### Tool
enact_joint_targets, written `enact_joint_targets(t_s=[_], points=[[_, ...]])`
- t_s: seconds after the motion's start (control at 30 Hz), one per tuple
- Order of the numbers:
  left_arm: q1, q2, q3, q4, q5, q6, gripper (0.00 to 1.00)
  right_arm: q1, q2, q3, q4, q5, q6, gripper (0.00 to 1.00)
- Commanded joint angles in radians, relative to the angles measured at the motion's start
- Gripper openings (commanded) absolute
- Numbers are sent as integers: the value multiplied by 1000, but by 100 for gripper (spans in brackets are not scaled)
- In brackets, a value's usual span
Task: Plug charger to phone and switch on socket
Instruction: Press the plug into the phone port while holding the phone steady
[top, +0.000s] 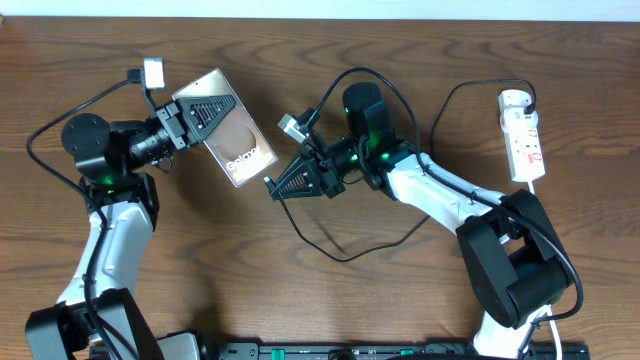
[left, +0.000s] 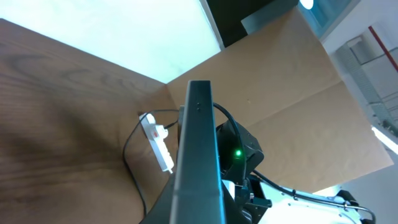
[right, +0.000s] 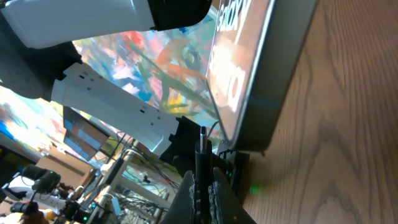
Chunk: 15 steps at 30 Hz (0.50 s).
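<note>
Edge-on, the phone (left: 198, 155) is a narrow strip in the left wrist view, clamped in the left fingers (top: 196, 112) above the bench (top: 400, 300). The right fingers (top: 292, 182) pinch the charger (right: 202, 142) tip just beside its lettered end. The socket (top: 522, 135) lies flat far right, well apart.

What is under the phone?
Only the wooden table shows around the phone, which the left gripper holds. The patch of table right beneath it is covered in the overhead view, so that part can't be seen.
</note>
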Motion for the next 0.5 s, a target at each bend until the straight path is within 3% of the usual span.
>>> enact_joint_targets(t_s=[0.0, 0.47], points=[[2, -2, 11, 9, 3, -23, 7, 0, -1, 12, 0, -12, 4, 1], [-13, -2, 11, 10, 34, -2, 8, 0, -1, 12, 0, -11, 4, 1]])
